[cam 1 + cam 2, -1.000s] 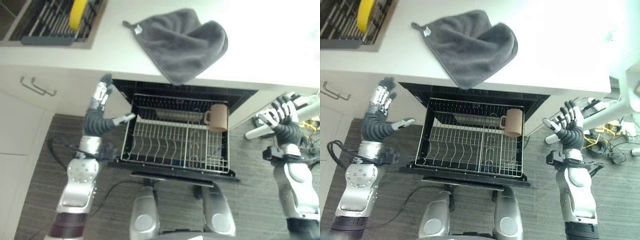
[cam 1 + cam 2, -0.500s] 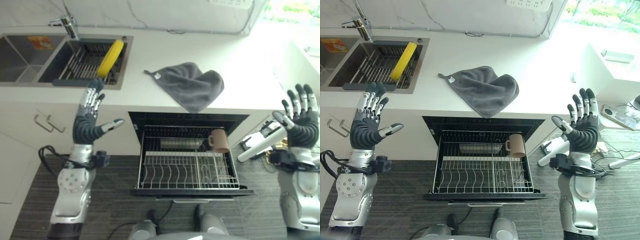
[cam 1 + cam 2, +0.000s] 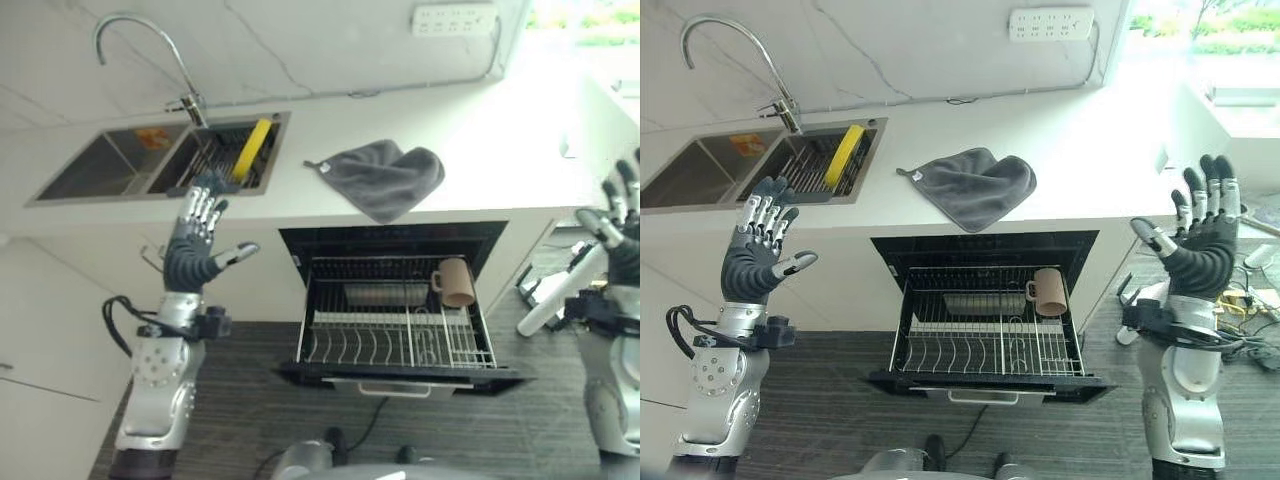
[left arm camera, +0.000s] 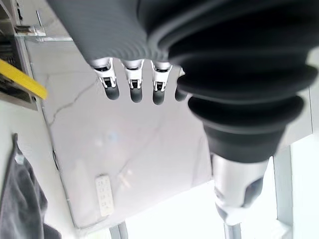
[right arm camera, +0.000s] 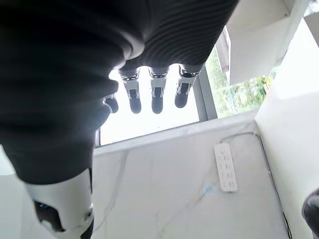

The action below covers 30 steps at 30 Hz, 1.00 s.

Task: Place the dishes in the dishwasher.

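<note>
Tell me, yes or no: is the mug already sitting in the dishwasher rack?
Yes. The mug sits at the right side of the pulled-out dishwasher rack, below the counter.

A yellow plate stands on edge, tilted, in the wire drying rack set in the right basin of the sink, at about 10 o'clock from the dishwasher. The dishwasher's wire rack is pulled out under the counter. A tan mug lies on its side at the rack's 2 o'clock corner, handle pointing toward 9 o'clock. The dull metal piece near the rack's 12 o'clock edge is part of the dishwasher, under the wires.
</note>
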### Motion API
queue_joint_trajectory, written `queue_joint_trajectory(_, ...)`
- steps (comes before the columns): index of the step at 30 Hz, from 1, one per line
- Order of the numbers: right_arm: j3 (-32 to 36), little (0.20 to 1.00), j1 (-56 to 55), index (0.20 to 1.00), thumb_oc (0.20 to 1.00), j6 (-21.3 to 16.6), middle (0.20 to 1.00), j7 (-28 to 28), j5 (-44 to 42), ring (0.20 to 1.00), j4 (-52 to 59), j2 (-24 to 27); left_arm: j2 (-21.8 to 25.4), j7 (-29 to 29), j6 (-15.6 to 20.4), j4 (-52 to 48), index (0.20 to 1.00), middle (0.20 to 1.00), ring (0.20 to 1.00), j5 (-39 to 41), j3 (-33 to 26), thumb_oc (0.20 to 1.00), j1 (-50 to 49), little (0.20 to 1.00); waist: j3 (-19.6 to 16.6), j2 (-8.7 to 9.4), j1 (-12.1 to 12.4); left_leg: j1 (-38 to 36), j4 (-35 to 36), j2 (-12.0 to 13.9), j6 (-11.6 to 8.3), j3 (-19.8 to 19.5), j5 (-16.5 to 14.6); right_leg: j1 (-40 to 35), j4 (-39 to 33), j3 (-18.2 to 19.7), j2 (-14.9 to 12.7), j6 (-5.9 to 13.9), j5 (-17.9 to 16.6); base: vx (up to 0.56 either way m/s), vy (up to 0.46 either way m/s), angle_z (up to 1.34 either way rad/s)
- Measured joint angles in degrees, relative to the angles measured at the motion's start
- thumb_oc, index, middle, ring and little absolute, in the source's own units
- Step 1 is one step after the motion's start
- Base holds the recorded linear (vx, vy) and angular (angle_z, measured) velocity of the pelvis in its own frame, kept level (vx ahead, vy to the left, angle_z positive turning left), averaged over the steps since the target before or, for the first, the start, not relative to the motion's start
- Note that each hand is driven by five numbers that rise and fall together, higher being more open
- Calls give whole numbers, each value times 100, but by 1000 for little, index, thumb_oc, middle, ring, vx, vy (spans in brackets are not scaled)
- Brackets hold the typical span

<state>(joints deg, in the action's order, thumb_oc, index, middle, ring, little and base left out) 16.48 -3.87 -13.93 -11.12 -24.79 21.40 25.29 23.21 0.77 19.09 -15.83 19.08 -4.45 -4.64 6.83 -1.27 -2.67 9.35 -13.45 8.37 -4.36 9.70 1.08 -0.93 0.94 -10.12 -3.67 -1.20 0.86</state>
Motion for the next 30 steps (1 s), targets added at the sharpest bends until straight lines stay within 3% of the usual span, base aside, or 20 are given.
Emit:
queue_joint_trajectory(2, 4, 1000, -105, 1000, 1000, 17, 1000, 104, -2, 1000, -57, 48, 7, -64, -3, 80, 1000, 1000, 1000, 34, -26, 1000, -26, 1000, -6, -10, -161, -657, 886, 365, -119, -420, -72, 18, 9, 231, 20, 127, -35, 109, 548, -43)
queue_joint_trajectory(4, 129, 1000, -178, 1000, 1000, 76, 1000, 240, -9, 1000, -52, 51, 0, -71, 7, 111, 1000, 1000, 1000, 142, -43, 1000, -130, 1000, -5, -41, -289, -1156, 1711, 631, -154, -458, -50, 85, 11, 432, -5, 290, -80, 99, 587, -52)
queue_joint_trajectory(6, 313, 1000, -168, 1000, 1000, 118, 1000, 284, -22, 1000, -24, 106, -23, -77, 13, 220, 1000, 1000, 1000, 234, -36, 1000, -138, 1000, -4, -61, -302, -1135, 1760, 678, -151, -444, -48, 199, 0, 540, -160, 513, -145, 90, 621, -35)
queue_joint_trajectory(8, 381, 1000, -65, 1000, 1000, 236, 1000, 337, -118, 1000, 133, 339, -122, -104, 27, 257, 1000, 1000, 1000, 244, -36, 1000, -165, 1000, -11, -256, -260, -1135, 1795, 498, -94, -464, -46, 208, -152, 656, -364, 812, -269, 61, 665, -25)
queue_joint_trajectory(9, 369, 1000, -51, 1000, 1000, 227, 1000, 374, -122, 1000, 198, 242, -115, -108, 57, 287, 1000, 1000, 1000, 271, -73, 1000, -145, 1000, 16, -152, -248, -1145, 1837, 185, -309, -371, -111, 193, -202, 696, -705, 958, -338, 79, 737, 3)
queue_joint_trajectory(10, 357, 1000, -103, 1000, 1000, 235, 1000, 383, -134, 1000, 292, 126, -97, -124, 82, 275, 1000, 1000, 1000, 348, -89, 1000, -129, 1000, 41, 62, -249, -1105, 1816, -140, -222, -247, -145, 206, -200, 692, -1048, 991, -358, 69, 558, 24)
queue_joint_trajectory(11, 354, 1000, -193, 1000, 1000, 230, 1000, 377, -145, 1000, 392, -41, -76, -123, 68, 292, 1000, 1000, 1000, 441, -95, 1000, -115, 1000, 55, 276, -240, -1048, 1703, -504, -28, -264, -205, 257, -136, 657, -1372, 1037, -505, 100, 615, 28)
queue_joint_trajectory(12, 393, 1000, -324, 1000, 1000, 233, 1000, 364, -203, 1000, 575, -179, -75, -127, 61, 300, 1000, 1000, 1000, 503, -94, 1000, -75, 1000, 127, 364, -71, -885, 1473, -667, 239, -271, -294, 336, 34, 589, -1597, 964, -671, 104, 455, 33)
queue_joint_trajectory(13, 397, 1000, -411, 1000, 1000, 228, 1000, 338, -257, 1000, 670, -291, -72, -127, 41, 372, 1000, 1000, 1000, 522, -90, 1000, -78, 1000, 127, 381, -81, -883, 1439, -785, 328, -319, -361, 350, 134, 435, -1681, 762, -834, 124, 499, 16)
queue_joint_trajectory(15, 356, 1000, -414, 1000, 1000, 221, 1000, 306, -337, 1000, 782, -487, 14, -102, -32, 323, 1000, 1000, 1000, 703, -138, 1000, -126, 1000, 137, 399, 104, -1014, 1491, -996, 606, -258, -441, 623, 608, 452, -1895, 815, -1377, 137, 395, -3)
queue_joint_trajectory(16, 240, 1000, -384, 1000, 1000, 223, 1000, 305, -332, 1000, 786, -496, 38, -95, -54, 289, 1000, 1000, 1000, 704, -187, 1000, -189, 1000, 142, 390, 162, -1177, 1620, -1041, 715, -173, -381, 773, 781, 412, -1916, 868, -1473, 102, 348, -27)
queue_joint_trajectory(18, -81, 1000, -343, 1000, 1000, 229, 1000, 328, -327, 1000, 785, -490, 132, -81, -122, 230, 1000, 1000, 1000, 727, -296, 1000, -296, 1000, 151, 355, 264, -1353, 1813, -1032, 801, 58, -313, 848, 935, -28, -1644, 1086, -1309, 47, 301, -46)
queue_joint_trajectory(19, -90, 1000, -341, 1000, 1000, 230, 1000, 325, -325, 1000, 761, -482, 159, -69, -165, 228, 1000, 1000, 1000, 728, -291, 1000, -297, 1000, 145, 365, 304, -1367, 1834, -1010, 822, 76, -303, 876, 1067, -208, -1433, 1137, -1021, 55, 253, -30)
queue_joint_trajectory(20, -72, 1000, -316, 1000, 1000, 225, 1000, 308, -320, 1000, 695, -447, 162, -53, -190, 227, 1000, 1000, 1000, 729, -273, 1000, -285, 1000, 149, 362, 282, -1352, 1833, -979, 835, 16, -310, 888, 1206, -180, -1046, 1105, -560, 56, 193, -8)
queue_joint_trajectory(21, -67, 1000, -305, 1000, 1000, 221, 1000, 280, -308, 1000, 570, -403, 151, -45, -246, 237, 1000, 1000, 1000, 729, -214, 1000, -215, 1000, 151, 359, 256, -1347, 1831, -929, 848, -68, -316, 884, 1408, 72, -579, 1065, -62, 14, 98, 25)
queue_joint_trajectory(22, -68, 1000, -306, 1000, 1000, 221, 1000, 254, -280, 1000, 463, -384, 145, -21, -304, 241, 1000, 1000, 1000, 729, -154, 1000, -125, 1000, 150, 360, 166, -1348, 1829, -903, 838, -235, -309, 851, 1533, 331, -133, 838, 283, 9, 55, 47)
queue_joint_trajectory(24, 3, 1000, -314, 1000, 1000, 206, 1000, 233, -279, 1000, 373, -273, 116, 37, -325, 242, 1000, 1000, 1000, 729, -47, 1000, -42, 1000, 109, 421, 124, -1383, 1828, -989, 823, -364, -301, 691, 1150, 491, 317, 600, 382, 23, -7, 45)
queue_joint_trajectory(26, -16, 1000, -319, 1000, 1000, 101, 1000, 205, -284, 1000, 249, -226, 22, 111, -326, 243, 1000, 1000, 1000, 728, 116, 1000, -53, 1000, 105, 355, 119, -1399, 1830, -1122, 779, -566, -276, 275, 457, 814, 400, 354, 276, 38, -112, 34)
queue_joint_trajectory(30, -26, 1000, -308, 1000, 1000, 32, 1000, 127, -282, 1000, 148, -228, 10, 193, -328, 236, 1000, 1000, 1000, 728, 212, 1000, -82, 1000, 99, 340, 127, -1569, 1831, -1113, 569, -604, -131, -259, -54, 608, 362, 269, 219, 24, -162, 28)
